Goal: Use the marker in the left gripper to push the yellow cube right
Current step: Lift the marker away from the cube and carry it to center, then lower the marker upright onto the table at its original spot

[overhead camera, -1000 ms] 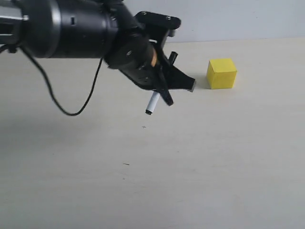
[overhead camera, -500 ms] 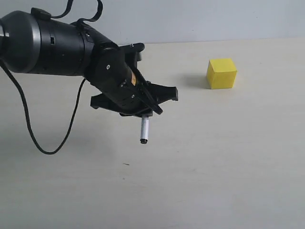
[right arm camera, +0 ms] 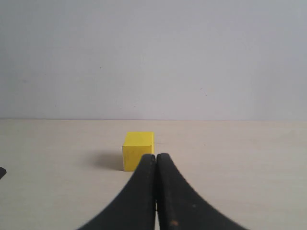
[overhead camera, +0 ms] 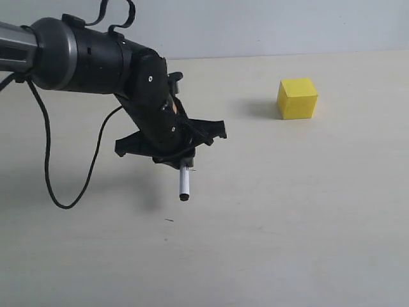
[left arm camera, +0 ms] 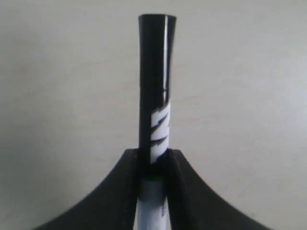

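Exterior: my left arm (overhead camera: 77,54) cut off at left edge. Marker (overhead camera: 185,182) top half buried in my left gripper (overhead camera: 182,158); can't tell if tip touches table (overhead camera: 287,224). Left wrist: lettering (left arm camera: 160,127) blurred, partly behind my fingers (left arm camera: 180,191), unreadable; barrel end cut by frame edge. Right wrist: cube (right arm camera: 136,143) corner hidden behind my right gripper (right arm camera: 156,159); dark sliver (right arm camera: 2,172) at edge, unidentifiable.

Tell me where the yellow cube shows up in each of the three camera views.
Exterior view: yellow cube upper right, on the table near the wall.
Left wrist view: not in it.
Right wrist view: centre, just beyond the right gripper.
Shared landmark: table meeting wall, exterior and right wrist views.
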Robot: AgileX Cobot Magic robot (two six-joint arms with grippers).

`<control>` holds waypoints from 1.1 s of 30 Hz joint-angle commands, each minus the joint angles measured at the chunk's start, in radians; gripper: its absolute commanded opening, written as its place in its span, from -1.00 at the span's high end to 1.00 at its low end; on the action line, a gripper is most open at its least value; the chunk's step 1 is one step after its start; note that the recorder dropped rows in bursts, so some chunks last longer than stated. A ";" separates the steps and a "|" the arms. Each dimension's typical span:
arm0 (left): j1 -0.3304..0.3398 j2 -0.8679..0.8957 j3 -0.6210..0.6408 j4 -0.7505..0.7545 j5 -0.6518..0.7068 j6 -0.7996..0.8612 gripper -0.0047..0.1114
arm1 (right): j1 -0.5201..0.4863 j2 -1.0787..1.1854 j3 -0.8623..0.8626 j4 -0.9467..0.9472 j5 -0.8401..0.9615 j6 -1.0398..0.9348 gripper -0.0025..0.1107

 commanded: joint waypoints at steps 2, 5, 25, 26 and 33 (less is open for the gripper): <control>-0.003 0.043 -0.009 -0.038 0.000 0.006 0.92 | 0.001 -0.005 0.004 -0.001 -0.005 -0.001 0.96; -0.003 0.056 -0.009 -0.044 -0.020 0.008 0.92 | 0.001 -0.005 0.004 -0.001 -0.005 -0.001 0.96; -0.003 0.102 -0.024 -0.084 -0.060 0.046 0.35 | 0.001 -0.005 0.004 -0.001 -0.005 -0.001 0.96; -0.003 0.102 -0.024 -0.086 -0.060 0.052 0.26 | 0.001 -0.005 0.004 -0.001 -0.005 -0.001 0.96; -0.003 0.104 -0.024 -0.086 -0.064 0.052 0.17 | 0.001 -0.005 0.004 -0.001 -0.005 -0.001 0.96</control>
